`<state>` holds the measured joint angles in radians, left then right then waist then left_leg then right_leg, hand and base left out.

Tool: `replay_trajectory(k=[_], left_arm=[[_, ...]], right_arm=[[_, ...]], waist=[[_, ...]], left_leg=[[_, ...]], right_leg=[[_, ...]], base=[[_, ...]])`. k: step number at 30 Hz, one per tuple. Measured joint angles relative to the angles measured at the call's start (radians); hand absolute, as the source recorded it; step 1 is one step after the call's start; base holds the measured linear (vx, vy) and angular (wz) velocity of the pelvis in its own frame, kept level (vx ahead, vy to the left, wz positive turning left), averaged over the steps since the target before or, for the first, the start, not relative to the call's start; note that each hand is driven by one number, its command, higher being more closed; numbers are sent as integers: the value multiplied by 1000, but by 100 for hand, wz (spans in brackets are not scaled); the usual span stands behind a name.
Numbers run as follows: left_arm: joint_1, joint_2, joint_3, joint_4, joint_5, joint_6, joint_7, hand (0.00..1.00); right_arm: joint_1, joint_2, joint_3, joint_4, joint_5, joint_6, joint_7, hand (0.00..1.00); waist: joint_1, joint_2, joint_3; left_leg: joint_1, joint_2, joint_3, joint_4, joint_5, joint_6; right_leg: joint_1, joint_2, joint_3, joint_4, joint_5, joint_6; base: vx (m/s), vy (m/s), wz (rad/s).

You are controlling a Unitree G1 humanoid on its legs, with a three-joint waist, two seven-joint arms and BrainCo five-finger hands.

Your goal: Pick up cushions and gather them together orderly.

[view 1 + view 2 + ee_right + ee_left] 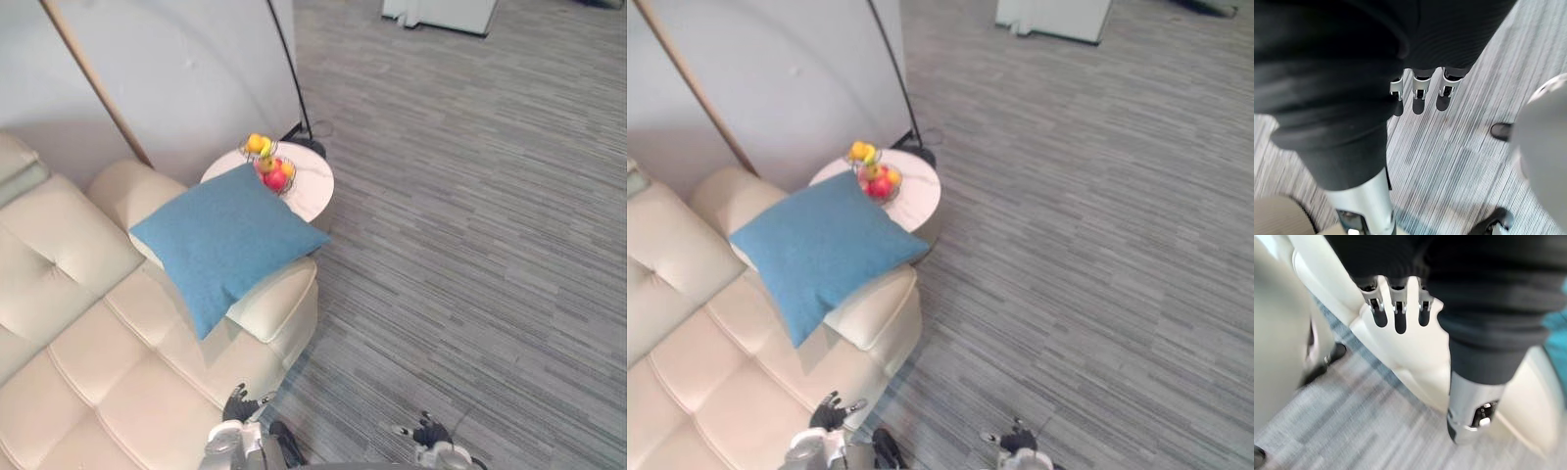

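Note:
A blue square cushion [223, 242] lies tilted over the rounded armrest of the cream sofa [88, 343], one corner pointing at the side table. A sliver of this cushion [1556, 325] also shows in the left wrist view. My left hand [238, 403] hangs low beside the sofa's front corner, well below the cushion. Its fingers [1399, 308] are relaxed and hold nothing. My right hand [427, 431] hangs over the carpet further right, with fingers [1419, 95] loose and empty.
A round white side table [306, 191] stands past the armrest and carries a wire basket of fruit [271, 166]. A black lamp pole [289, 69] and a wooden pole [93, 78] lean by the wall. Grey striped carpet [470, 245] spreads to the right.

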<state>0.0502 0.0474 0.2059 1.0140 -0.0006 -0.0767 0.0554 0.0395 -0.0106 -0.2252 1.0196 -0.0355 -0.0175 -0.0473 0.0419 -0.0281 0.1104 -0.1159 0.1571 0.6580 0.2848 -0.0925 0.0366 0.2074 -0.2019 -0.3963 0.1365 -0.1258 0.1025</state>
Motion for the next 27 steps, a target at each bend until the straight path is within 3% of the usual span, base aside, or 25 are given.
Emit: replay_trajectory(k=[3, 4, 5, 6, 7, 8, 11, 12, 14, 15, 17, 19, 22, 27], left_arm=[[14, -1, -9, 11, 0, 1, -1, 0], [14, 3, -31, 17, 0, 0, -2, 0], [12, 16, -47, 20, 1, 1, -2, 0], [11, 33, -73, 21, 2, 3, -2, 0], [10, 38, -84, 21, 2, 2, -2, 0], [11, 38, -85, 21, 2, 2, -2, 0], [11, 14, -66, 21, 2, 2, 0, 0], [9, 11, -65, 20, 6, 1, 0, 0], [6, 27, -61, 14, 18, -3, 0, 0], [2, 13, -44, 17, 18, 0, 3, 0], [-1, -35, -27, 11, 19, -4, 4, 0], [-6, -56, -26, -2, 19, -4, 4, 0], [-12, -73, -27, -4, 19, -3, 3, 0], [-16, -66, -28, -11, 18, -3, 10, 0]], right_arm=[[4, -22, -2, 32, -7, 2, 1, 0], [7, -29, -8, 37, -7, 1, 3, 0], [4, -27, -9, 37, -5, -1, 6, 0], [-2, -24, -5, 36, -7, -1, 10, 0], [-1, -27, -5, 26, -6, -2, 9, 0], [1, -28, -5, 21, -6, -3, 9, 0], [2, -31, -4, -13, -3, -14, 8, 0], [5, -30, 8, -25, -1, -17, 8, 0], [24, -23, 31, -22, 2, -18, 8, 0], [21, -27, 32, -24, 12, -16, 7, 0], [20, -43, 32, -26, 16, -12, 5, 0], [16, -38, 36, -27, 15, -12, 5, 0], [22, -33, 37, -27, 17, -9, 4, 0], [61, -25, 41, -95, 17, -9, -11, 0]], waist=[[-2, 11, -6], [-4, 11, -7], [-14, -2, 1], [-37, -11, 4], [-36, -13, 6], [-38, -12, 6], [-42, 4, 15], [-43, 6, 14], [-41, -38, 7], [-36, -31, 10], [-34, 29, -3], [-33, 42, -3], [-32, 41, -8], [-35, 16, -27]], left_leg=[[55, -22, -39, -39, -28, -15], [121, -60, -76, -110, -38, -17], [147, -79, -100, -134, -46, -13], [167, -87, -138, -143, -51, -12], [189, -83, -170, -153, -54, -17], [198, -79, -179, -157, -54, -18], [227, -42, -263, -160, -71, -48], [232, -28, -299, -156, -80, -68], [233, -50, -347, -132, -98, -118], [239, -28, -373, -110, -108, -141], [238, 25, -392, -111, -107, -160], [242, 48, -417, -133, -102, -168], [264, 70, -422, -167, -85, -191], [274, 49, -424, -174, -82, -194]], right_leg=[[-23, -24, 2, 163, 0, 1], [-109, -85, 38, 435, 10, 2], [-167, -115, 79, 582, -7, -1], [-228, -109, 117, 674, -84, -4], [-284, -81, 142, 696, -140, -31], [-304, -67, 149, 685, -154, -40], [-413, 62, 290, 488, -167, -53], [-420, 109, 385, 360, -125, -45], [-401, 111, 496, 181, 31, -28], [-390, 118, 467, 206, 31, -43], [-368, 144, 398, 208, -6, -57], [-352, 161, 361, 206, -22, -72], [-316, 177, 322, 185, -25, -75], [-274, 148, 293, 153, -28, -69]], base=[[184, 111, 40], [220, 100, 67], [168, -7, 96], [160, -58, 99], [170, -59, 85], [180, -78, 77], [175, -170, 80], [232, -218, 103], [300, -257, 93], [347, -263, 68], [373, -246, 63], [251, -145, 47], [206, -70, 29], [70, 42, 17]])
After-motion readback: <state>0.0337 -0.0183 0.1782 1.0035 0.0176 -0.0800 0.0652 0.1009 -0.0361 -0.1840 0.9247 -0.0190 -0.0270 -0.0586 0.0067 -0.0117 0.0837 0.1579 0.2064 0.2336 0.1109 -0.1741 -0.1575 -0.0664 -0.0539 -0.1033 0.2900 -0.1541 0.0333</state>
